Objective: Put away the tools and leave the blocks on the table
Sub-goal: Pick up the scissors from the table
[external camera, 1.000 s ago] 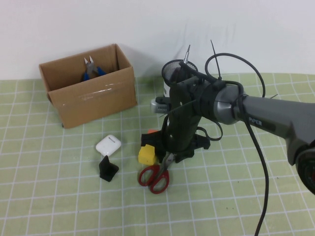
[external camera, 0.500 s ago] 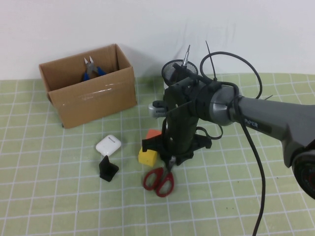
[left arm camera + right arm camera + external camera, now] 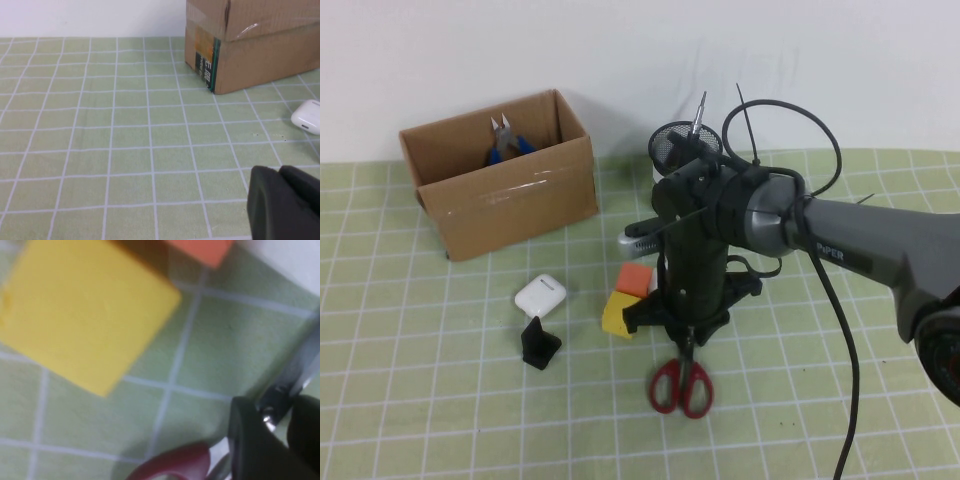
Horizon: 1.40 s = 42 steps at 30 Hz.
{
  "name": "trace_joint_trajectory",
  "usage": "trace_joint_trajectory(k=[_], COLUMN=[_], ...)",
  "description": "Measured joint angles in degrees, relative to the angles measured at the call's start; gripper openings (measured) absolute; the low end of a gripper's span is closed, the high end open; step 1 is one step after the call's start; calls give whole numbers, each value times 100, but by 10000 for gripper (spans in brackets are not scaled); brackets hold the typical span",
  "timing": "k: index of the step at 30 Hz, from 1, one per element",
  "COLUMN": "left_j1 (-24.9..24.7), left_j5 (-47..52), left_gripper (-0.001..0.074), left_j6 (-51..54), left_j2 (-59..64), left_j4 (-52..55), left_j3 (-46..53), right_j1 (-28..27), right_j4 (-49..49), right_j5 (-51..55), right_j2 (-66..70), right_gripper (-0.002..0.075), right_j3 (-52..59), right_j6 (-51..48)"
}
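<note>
The right gripper (image 3: 686, 338), low at centre of the high view, is clamped on the scissors (image 3: 681, 385) at the pivot. To do this well, it should lift straight up, clearing the yellow block (image 3: 620, 314) and orange block (image 3: 635, 278) beside it, before swinging to the box (image 3: 500, 190) at upper left, where the pliers (image 3: 505, 140) already lie. The scissors' long axis runs up-frame, handles toward the bottom edge. The left gripper (image 3: 285, 202) hangs above the mat; it is shut.

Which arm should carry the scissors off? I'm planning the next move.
The right. Its end effector is already shut on the scissors beside the yellow block. The left end effector sits apart, well short of the cardboard box.
</note>
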Motion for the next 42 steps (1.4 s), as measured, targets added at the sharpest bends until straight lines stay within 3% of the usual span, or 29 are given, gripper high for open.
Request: trace_joint_trajectory(k=[6,14,35,38,42], left_j1=[0,0,0,0,0], left_j5=[0,0,0,0,0], left_gripper=[-3,-3,-3,-3,-3], left_j6=[0,0,0,0,0], left_j2=[0,0,0,0,0], left_j4=[9,9,13,13,13], left_j3=[0,0,0,0,0], right_j1=[-39,-180,-226,-226,-237], right_j4=[44,218,374,374,328], right_j5=[98,110,-440,-397,-321], right_j2=[-9,-9,-61,-53,-39], right_gripper=[123,231,237,200,87], right_j3=[12,22,131,131,131], right_j6=[232,735,930,930,906])
